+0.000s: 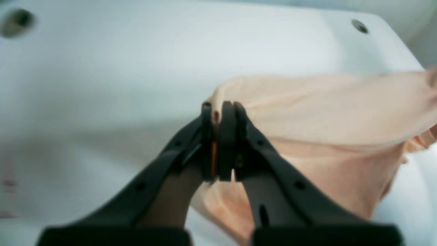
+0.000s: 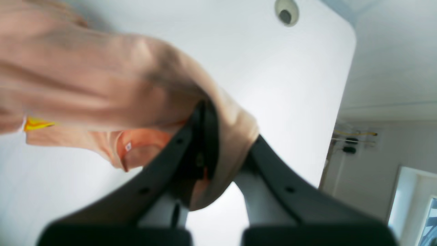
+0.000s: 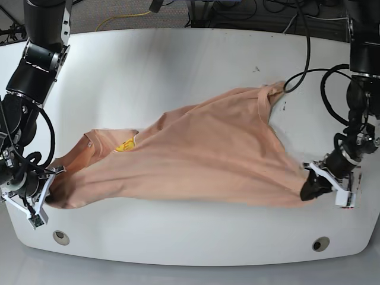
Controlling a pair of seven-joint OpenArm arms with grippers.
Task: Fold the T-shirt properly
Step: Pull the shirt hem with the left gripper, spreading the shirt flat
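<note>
Over the table (image 3: pixel 196 59), each pincer, left (image 3: pixel 309 189) and right (image 3: pixel 48 189), clamps the T-shirt (image 3: pixel 202 160).

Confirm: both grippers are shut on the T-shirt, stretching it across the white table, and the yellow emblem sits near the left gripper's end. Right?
Not quite. The yellow emblem sits near the right gripper's end, as the base view shows. The rest holds: the left gripper and the right one are both shut on the T-shirt, stretched across the white table.
</note>
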